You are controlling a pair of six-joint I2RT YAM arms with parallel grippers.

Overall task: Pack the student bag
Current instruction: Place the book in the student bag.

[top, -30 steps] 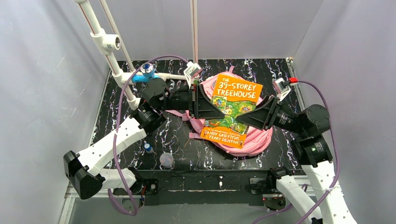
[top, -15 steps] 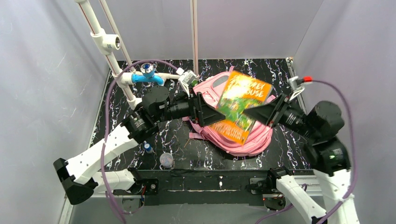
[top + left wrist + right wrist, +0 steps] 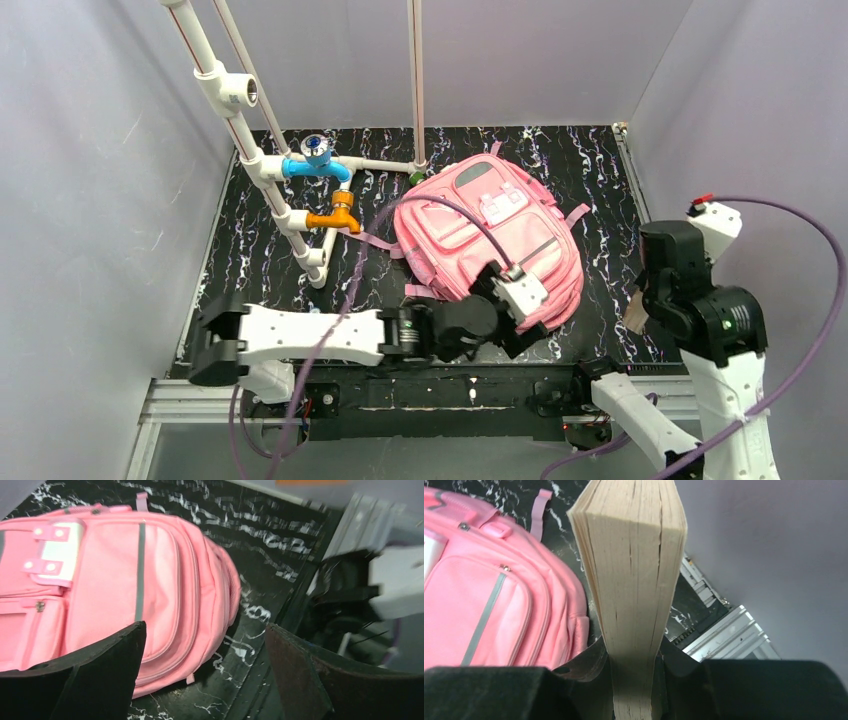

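Note:
The student bag (image 3: 487,235) lies flat in the middle of the black mat, pink with grey trim, front pockets up. My left gripper (image 3: 522,338) hovers at the bag's near right corner. In the left wrist view its fingers (image 3: 102,672) stand wide apart with nothing between them, over the bag (image 3: 125,575) and the mat. My right gripper (image 3: 634,680) is shut on a thick book (image 3: 634,570), held edge-on with its page block toward the camera, off the right side of the bag (image 3: 484,605). From above, only a tan sliver of the book (image 3: 633,312) shows under the right wrist.
A white pipe frame with blue (image 3: 315,165) and orange (image 3: 335,218) fittings stands at the back left. Grey walls close in both sides. A metal rail (image 3: 729,635) runs along the mat's edge. The left arm (image 3: 310,335) lies along the near edge.
The left gripper let go of the book, opened wide and swung to the bag's near corner. The right gripper closed on the book and carried it off the bag to the right.

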